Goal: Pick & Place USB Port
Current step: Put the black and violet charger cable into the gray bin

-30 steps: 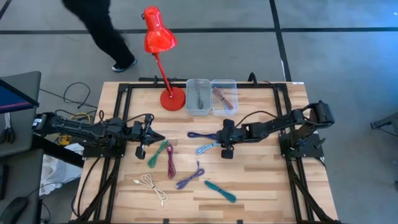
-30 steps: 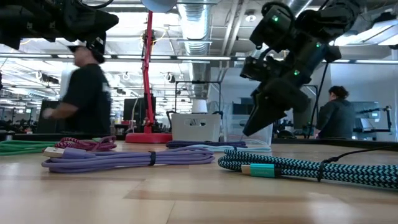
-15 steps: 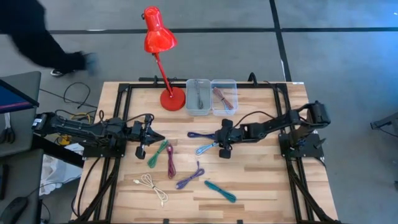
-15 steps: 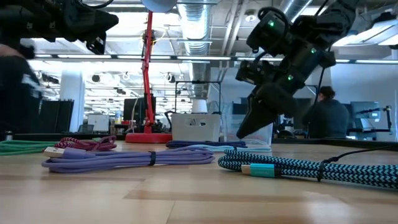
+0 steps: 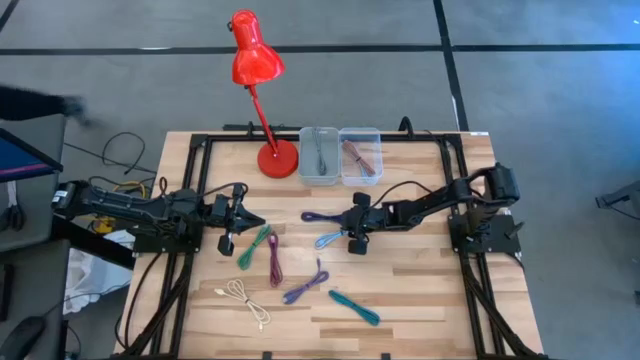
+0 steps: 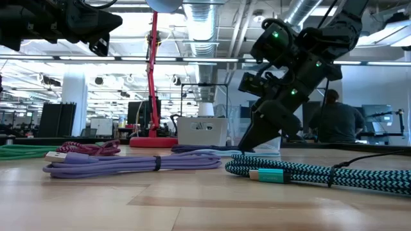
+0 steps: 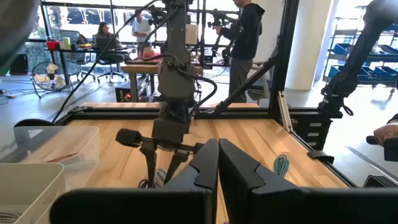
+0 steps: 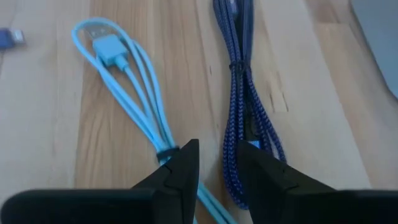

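Right end effector (image 5: 352, 232) sits low over the middle of the counter (image 5: 420, 300), fingers (image 8: 180, 168) a little apart and clamped on nothing; the wrist view shows parts of the light blue and dark blue cables in the gap between them.

Light blue cable (image 8: 127, 93) lies just beside one finger, coiled in a long loop bound by a dark tie, its plug at the end away from the end effector. In the high view its long axis runs diagonally, from mid-counter toward the left front corner (image 5: 328, 239).

Dark blue cable (image 8: 242, 118) lies alongside, near but apart, long axis at a clear angle to it.

Left end effector (image 5: 240, 218) hovers near the left edge, fingers (image 7: 205, 168) pressed together, empty.

Two clear bins (image 5: 340, 172) stand at the far edge beside a red lamp (image 5: 255, 70).
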